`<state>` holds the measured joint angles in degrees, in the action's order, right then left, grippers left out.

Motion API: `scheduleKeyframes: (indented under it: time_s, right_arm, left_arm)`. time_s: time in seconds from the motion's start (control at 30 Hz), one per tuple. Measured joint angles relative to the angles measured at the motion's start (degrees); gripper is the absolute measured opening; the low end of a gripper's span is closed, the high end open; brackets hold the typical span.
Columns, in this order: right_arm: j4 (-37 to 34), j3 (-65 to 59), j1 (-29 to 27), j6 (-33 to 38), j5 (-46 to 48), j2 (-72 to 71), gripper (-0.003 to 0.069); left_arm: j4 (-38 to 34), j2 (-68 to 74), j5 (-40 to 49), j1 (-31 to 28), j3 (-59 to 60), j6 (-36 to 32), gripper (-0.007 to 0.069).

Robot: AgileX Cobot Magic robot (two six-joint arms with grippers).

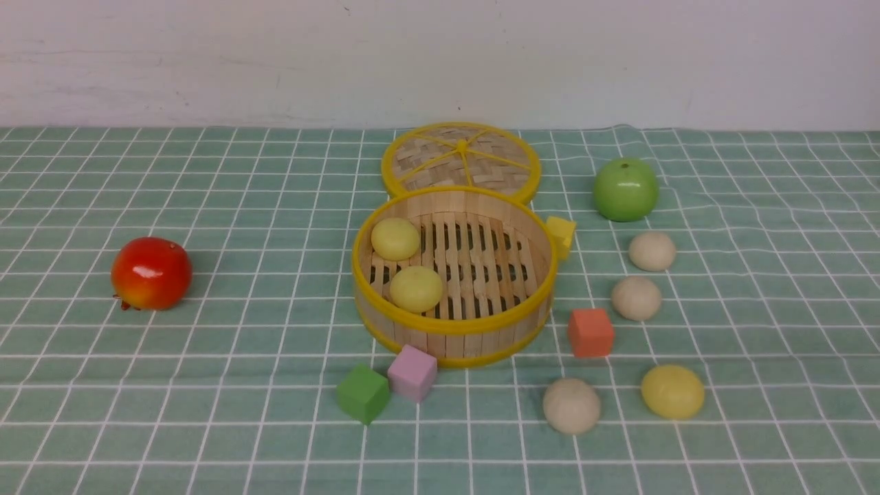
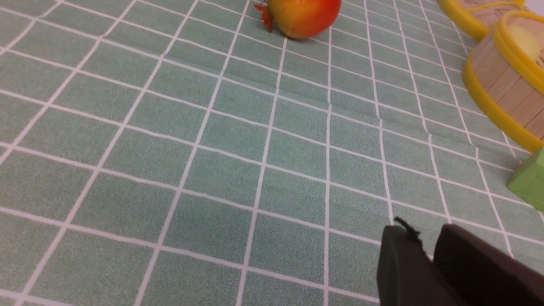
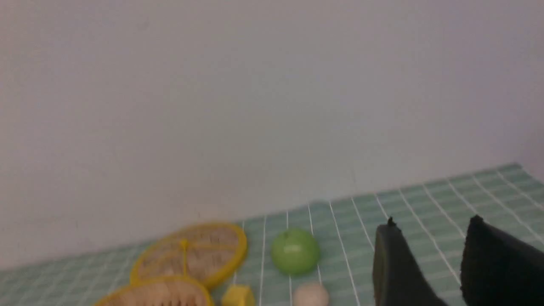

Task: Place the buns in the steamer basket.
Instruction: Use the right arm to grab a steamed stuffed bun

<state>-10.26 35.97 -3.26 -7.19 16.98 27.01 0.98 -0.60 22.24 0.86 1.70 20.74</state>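
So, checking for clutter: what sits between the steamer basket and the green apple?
A yellow cube, close beside the steamer basket's wall, short of the green apple; clearest in the front view.

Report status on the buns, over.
Left pincer slightly open, empty; right pincer open, empty. Two yellow buns in steamer basket; four buns loose on its right. Orange cube sits between them and the basket.

left gripper [image 2: 420, 228]: low over the bench [image 2: 170, 170], tilted down towards it
left jaws: dark, nearly together, only a sliver apart at the tips, nothing between them
right gripper [image 3: 433, 221]: raised above the bench, pointing roughly level across it
right jaws: dark, clearly parted, nothing held between them
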Motion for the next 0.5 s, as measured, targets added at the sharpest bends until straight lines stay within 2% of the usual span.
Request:
scheduleKeyframes:
  time_s: [0.1, 0.3, 0.4, 0.5]
  right_arm:
    - [3.16, 3.52, 0.0, 0.89, 6.5, 10.29, 0.0239]
    - [1.85, 3.85, 1.02, 1.96, 8.22, 25.18, 0.0239]
    - [-0.69, 6.56, 6.05, 9.42, 13.03, 37.17, 0.0239]
    - [-1.22, 10.17, 9.32, 12.47, 16.52, 43.51, 0.0239]
  left_arm:
    - [0.0, 0.0, 0.0, 0.0, 0.0, 0.0, 0.012]
    - [0.0, 0.0, 0.0, 0.0, 0.02, 0.0, 0.0125]
    - [0.0, 0.0, 0.0, 0.0, 0.02, 0.0, 0.0129]
    - [0.0, 0.0, 0.0, 0.0, 0.02, 0.0, 0.013]
